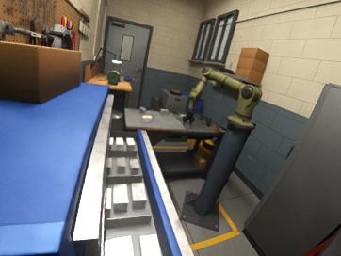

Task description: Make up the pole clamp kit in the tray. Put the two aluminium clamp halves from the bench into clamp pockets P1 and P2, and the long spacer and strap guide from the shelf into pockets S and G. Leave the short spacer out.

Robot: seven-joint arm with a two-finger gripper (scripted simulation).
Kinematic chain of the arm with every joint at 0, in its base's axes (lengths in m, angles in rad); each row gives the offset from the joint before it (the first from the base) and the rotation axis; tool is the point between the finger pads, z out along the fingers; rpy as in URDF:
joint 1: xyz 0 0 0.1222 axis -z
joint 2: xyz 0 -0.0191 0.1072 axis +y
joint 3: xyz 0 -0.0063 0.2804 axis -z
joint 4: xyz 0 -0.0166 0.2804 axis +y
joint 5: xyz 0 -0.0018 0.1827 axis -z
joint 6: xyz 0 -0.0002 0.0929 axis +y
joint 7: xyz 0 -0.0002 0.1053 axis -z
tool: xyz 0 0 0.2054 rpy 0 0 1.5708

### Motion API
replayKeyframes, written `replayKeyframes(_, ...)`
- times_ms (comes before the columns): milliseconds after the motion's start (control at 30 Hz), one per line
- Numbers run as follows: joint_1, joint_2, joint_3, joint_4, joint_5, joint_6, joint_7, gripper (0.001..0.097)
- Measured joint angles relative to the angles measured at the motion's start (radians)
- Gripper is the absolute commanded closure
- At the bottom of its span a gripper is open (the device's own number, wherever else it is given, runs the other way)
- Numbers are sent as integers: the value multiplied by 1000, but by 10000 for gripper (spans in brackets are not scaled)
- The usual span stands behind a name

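My gripper (190, 120) is at the end of the olive arm, lowered to the right edge of the grey bench (155, 121) across the room. A pale aluminium clamp half (147, 118) lies on the bench left of the gripper, and two smaller pale pieces (142, 110) (163, 111) lie behind it. The thing between the fingers is too small to make out. The gripper is closed on something at the bench surface.
A cardboard box (40, 70) sits on the blue shelf surface at the near left. Below it a metal rack (123, 181) holds several pale blocks in rows. A dark cabinet (301, 188) fills the right foreground, and the arm's pedestal (216, 169) stands on a floor plate.
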Motion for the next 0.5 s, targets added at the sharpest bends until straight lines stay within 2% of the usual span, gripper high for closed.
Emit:
replayKeyframes(233, 0, 0, 0, 0, 0, 0, 0, 901)
replayKeyframes(500, 0, -4, 1, 2, -5, -2, 3, 901)
